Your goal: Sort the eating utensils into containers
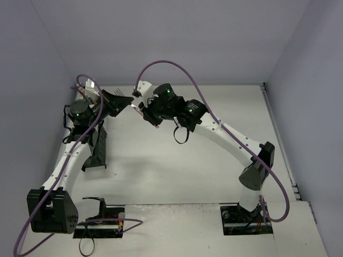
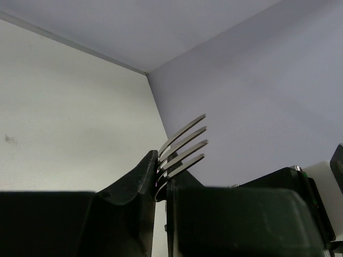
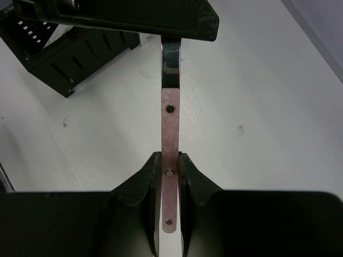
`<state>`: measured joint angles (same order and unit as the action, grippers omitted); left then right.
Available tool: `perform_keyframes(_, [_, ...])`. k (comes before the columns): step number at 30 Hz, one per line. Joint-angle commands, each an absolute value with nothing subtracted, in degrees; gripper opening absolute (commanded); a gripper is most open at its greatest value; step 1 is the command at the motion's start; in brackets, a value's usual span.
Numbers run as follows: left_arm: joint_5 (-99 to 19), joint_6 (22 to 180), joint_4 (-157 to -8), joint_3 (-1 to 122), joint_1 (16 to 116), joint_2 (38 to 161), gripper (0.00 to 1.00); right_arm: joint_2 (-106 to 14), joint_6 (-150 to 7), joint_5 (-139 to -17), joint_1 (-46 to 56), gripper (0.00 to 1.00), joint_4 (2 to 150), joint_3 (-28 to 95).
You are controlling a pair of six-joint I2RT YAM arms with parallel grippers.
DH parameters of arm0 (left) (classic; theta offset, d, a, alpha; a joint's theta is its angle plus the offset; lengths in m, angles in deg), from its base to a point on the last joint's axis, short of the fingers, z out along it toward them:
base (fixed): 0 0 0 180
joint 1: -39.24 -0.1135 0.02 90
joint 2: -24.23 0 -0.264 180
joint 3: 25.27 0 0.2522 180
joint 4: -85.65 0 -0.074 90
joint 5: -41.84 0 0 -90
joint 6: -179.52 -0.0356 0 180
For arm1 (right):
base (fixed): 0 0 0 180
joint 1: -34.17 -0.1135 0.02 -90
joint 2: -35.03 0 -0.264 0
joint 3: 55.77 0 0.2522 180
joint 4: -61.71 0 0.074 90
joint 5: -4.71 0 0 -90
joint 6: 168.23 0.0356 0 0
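A fork with a pink handle (image 3: 170,134) and silver tines (image 2: 185,144) hangs in the air between both grippers. My right gripper (image 3: 170,160) is shut on the riveted pink handle near its end. My left gripper (image 2: 162,179) is shut on the fork's head, and the tines stick out past its fingers. In the top view the left gripper (image 1: 124,104) and right gripper (image 1: 141,111) meet nose to nose just left of the table's middle. The black container (image 1: 99,144) lies below the left gripper and also shows as a slotted black container (image 3: 69,53) in the right wrist view.
The left arm's white camera mount shows in the far left corner. Walls close the table at the back and on both sides. The arm bases stand at the near edge.
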<state>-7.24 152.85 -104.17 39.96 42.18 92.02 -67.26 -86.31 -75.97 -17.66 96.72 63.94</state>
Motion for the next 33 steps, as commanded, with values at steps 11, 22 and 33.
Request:
perform_keyframes(11, [-4.6,143.83,-102.2,48.08,34.7,89.12,0.0,-58.54,-88.4,-84.38,-16.91,1.0,93.04,65.13])
perform_keyframes(22, [-7.82,114.03,-78.95,83.38,19.21,106.11,0.0,-55.06,-86.16,-81.69,-7.27,1.0,92.87,59.8])
perform_keyframes(33, [-13.04,99.4,-68.9,97.65,17.57,122.28,0.0,-57.12,-85.79,-81.96,-6.26,1.0,92.87,58.1])
